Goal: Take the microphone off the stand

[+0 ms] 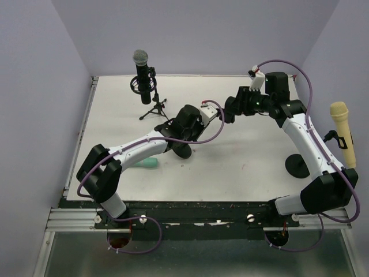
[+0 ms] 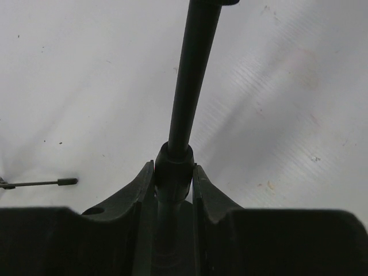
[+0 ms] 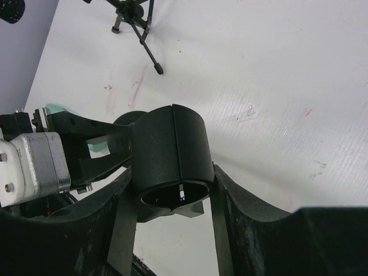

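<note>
My left gripper (image 2: 173, 167) is shut on the collar of a thin black stand pole (image 2: 192, 75), which runs away from it over the table. In the top view this gripper (image 1: 190, 130) is at mid-table. My right gripper (image 3: 172, 172) (image 1: 226, 109) is closed on the black tube-shaped clip (image 3: 172, 149) at the pole's other end, a finger against each side; the clip's bore looks hollow. A black microphone (image 1: 141, 72) with a silver grille stands upright in a tripod stand (image 1: 154, 107) at the back left. A yellow microphone (image 1: 342, 130) sits in a stand at the right edge.
A teal rounded piece (image 1: 150, 163) lies flat on the table under my left forearm. The yellow microphone's round black base (image 1: 297, 165) stands by my right arm. A tripod leg (image 2: 40, 183) shows at the left in the left wrist view. Purple walls enclose the table.
</note>
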Robot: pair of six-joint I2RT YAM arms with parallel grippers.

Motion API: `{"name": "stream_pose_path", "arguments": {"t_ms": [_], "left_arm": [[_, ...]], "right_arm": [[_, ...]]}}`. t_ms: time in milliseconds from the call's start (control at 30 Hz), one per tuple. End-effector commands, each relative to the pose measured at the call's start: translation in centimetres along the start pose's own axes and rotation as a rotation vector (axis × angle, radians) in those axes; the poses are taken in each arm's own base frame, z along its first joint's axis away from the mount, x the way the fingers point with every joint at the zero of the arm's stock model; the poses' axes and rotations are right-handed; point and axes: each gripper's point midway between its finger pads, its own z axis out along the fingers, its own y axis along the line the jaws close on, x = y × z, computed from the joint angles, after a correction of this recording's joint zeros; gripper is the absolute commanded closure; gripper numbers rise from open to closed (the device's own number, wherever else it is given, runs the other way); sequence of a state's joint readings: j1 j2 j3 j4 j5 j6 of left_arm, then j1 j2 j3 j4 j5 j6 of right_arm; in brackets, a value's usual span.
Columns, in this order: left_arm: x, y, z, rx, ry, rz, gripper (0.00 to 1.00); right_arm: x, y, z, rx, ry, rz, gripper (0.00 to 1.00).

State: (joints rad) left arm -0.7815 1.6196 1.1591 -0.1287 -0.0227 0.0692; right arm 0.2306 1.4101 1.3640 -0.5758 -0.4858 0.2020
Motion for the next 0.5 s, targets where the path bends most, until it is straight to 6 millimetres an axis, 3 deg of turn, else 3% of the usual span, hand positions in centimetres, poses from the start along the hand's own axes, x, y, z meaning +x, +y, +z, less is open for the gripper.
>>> {"name": "stream_pose_path", "arguments": {"t_ms": [0, 100, 200, 333, 433, 467], "left_arm": [[-0.2, 0.6, 0.2, -0.042, -0.022, -0.133, 1.00], [-0.2, -1.1, -0.6, 0.122, -0.027, -0.033, 1.00], [-0.2, -3.1, -2.3, 0.348, -0.027, 0.038, 0.67], [-0.6, -4.0, -4.7, 0.624, -0.020, 0.043, 0.42], [-1.1, -4.6, -6.8, 0.836, -0.126, 0.081, 0.39], [-0.8, -4.5, -6.7, 0.854, -0.123, 0.086, 0.39]], "right_arm": [[3.2, -0.5, 0.5, 0.034, 0.113, 0.069, 0.99], [2.4, 0.0, 0.1, 0.000, 0.101, -0.006, 0.99], [1.6, 0.9, -0.3, -0.057, 0.082, -0.121, 0.99], [2.0, 2.7, -1.4, -0.194, 0.082, -0.303, 0.99], [3.4, 3.8, -2.6, -0.298, 0.075, -0.491, 0.99], [3.5, 3.6, -2.7, -0.286, 0.053, -0.531, 0.99]]}}
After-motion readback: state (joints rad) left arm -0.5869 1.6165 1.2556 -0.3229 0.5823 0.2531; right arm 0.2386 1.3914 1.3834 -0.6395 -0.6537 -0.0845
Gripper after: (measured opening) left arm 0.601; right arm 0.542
